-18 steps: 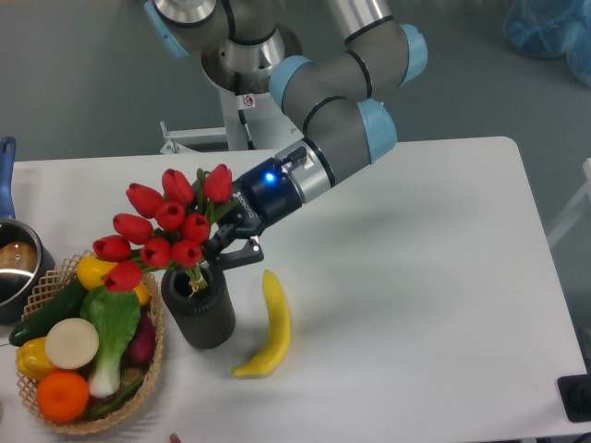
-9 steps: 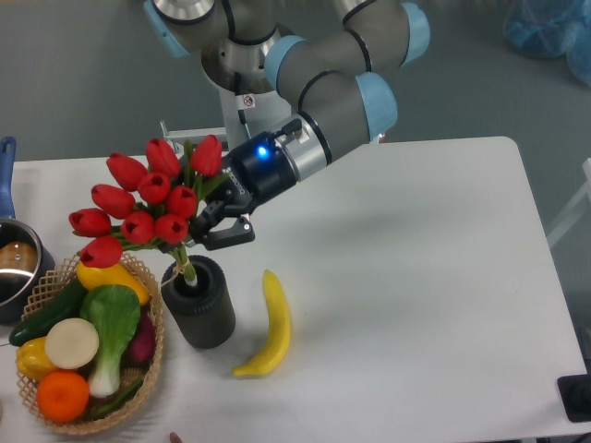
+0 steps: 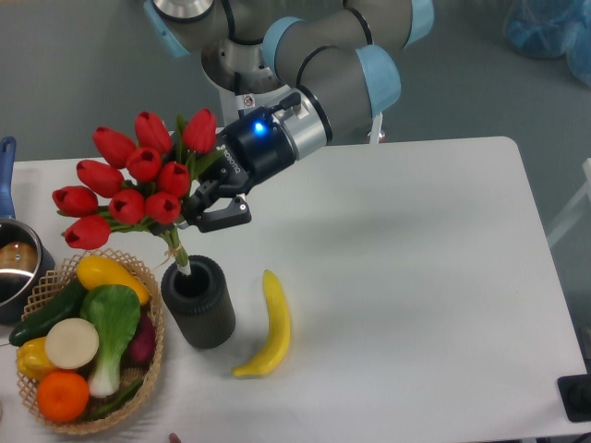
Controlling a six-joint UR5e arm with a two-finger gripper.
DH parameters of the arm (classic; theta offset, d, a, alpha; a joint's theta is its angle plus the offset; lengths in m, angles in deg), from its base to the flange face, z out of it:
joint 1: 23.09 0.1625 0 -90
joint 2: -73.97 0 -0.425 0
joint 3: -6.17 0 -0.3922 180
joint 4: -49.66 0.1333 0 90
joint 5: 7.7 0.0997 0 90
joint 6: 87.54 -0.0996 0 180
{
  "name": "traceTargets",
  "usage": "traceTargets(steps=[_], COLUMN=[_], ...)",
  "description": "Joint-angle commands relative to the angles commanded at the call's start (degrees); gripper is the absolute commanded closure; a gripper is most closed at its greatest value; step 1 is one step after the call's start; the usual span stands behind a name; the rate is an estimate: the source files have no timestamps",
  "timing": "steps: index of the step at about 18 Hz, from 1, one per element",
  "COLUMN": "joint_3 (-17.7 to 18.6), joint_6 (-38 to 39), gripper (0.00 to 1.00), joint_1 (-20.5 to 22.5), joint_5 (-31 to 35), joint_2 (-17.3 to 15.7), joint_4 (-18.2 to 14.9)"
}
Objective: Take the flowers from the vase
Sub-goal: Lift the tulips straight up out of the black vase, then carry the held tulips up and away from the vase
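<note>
The flowers (image 3: 129,180) are a bunch of red tulip buds with green leaves, tilted to the left above the vase. My gripper (image 3: 201,210) is shut on the bunch just below the buds, coming in from the right. Their pale tied stems (image 3: 178,255) reach down to the vase's mouth, with the tips just at or inside the rim. The vase (image 3: 199,302) is a short dark ribbed cylinder standing upright on the white table.
A yellow banana (image 3: 269,324) lies right of the vase. A wicker basket (image 3: 148,362) of vegetables and fruit sits at the front left, touching the vase's side. A metal pot (image 3: 14,268) with a blue handle stands at the left edge.
My gripper has risen and shifted left with the flowers. The stems have come up out of the vase until only their tips are at its mouth.
</note>
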Motion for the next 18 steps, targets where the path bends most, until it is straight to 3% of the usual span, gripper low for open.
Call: traceTargets(steps=[6,14,18], joint_3=[-1.4,-1.0,-1.0], joint_6=[0.5,0.3,-0.1], gripper=[0.52,0.52,0.51], joint_1=[1.4,14.9,19.2], joint_5=[0.3,1.3,1.3], joint_2=[0.3,1.1,1.8], joint_4=[-0.1,-0.1,0.1])
